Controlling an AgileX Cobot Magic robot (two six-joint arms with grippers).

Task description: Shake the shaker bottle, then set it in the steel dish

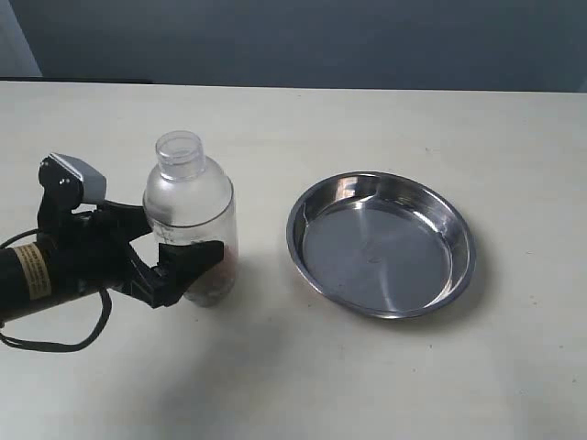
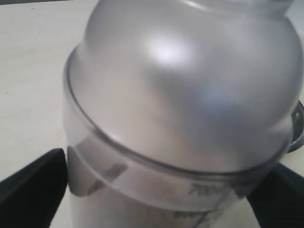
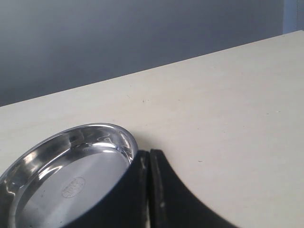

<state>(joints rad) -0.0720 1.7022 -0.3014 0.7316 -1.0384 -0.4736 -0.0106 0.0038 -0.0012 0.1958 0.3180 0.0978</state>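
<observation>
Shaker bottle (image 2: 180,95): black measuring marks (image 2: 204,190) on side, one seemingly starting "70", rest blurred. Steel dish (image 3: 42,156): oval stamp (image 3: 72,187) on floor, unreadable. Left arm (image 1: 64,252): yellow label (image 1: 32,270), print too small.

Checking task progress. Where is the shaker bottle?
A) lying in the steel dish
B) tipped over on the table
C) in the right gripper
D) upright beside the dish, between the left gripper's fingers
D: the shaker bottle stands upright inside the left gripper, apart from the empty steel dish.
</observation>
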